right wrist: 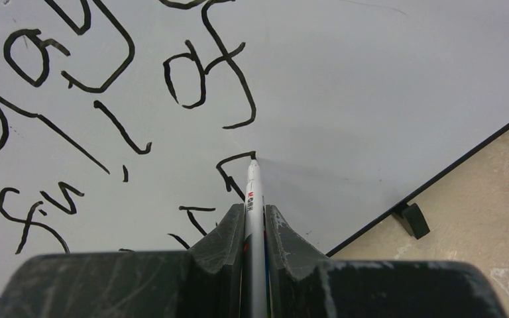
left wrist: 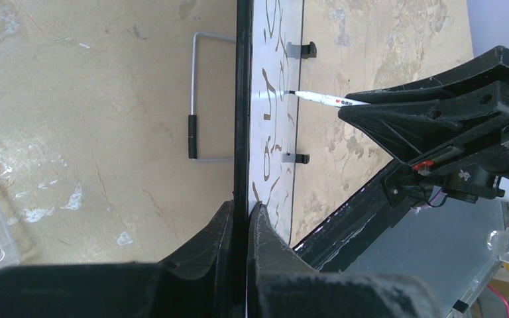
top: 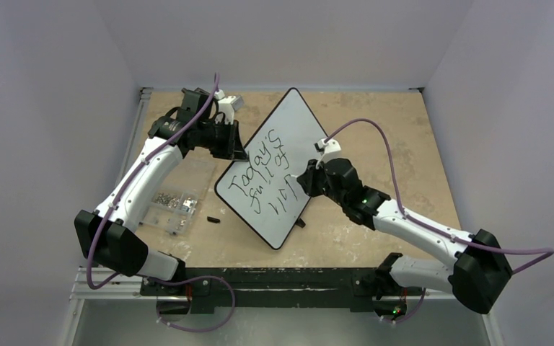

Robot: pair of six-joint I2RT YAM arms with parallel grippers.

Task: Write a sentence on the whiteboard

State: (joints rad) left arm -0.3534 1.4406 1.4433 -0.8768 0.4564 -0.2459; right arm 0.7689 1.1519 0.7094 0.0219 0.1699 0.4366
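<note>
A: Where is the sentence (top: 263,176)?
B: On the whiteboard (top: 299,119), in the middle of the table (top: 404,144). Three lines, starting "Today's".
A: Finished?
B: I think not. The marker (right wrist: 253,189) tip touches a half-made letter, and lots of white is left.
A: Who holds it?
B: The right gripper (right wrist: 254,215) pinches it. The left gripper (left wrist: 240,215) pinches the board's edge.

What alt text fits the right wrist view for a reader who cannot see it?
The right hand pinches a white marker, its tip touching the whiteboard at the end of a black stroke. Black handwritten lettering fills the upper left; at lower right the board's black rim and a small foot show against the tan table.
</note>
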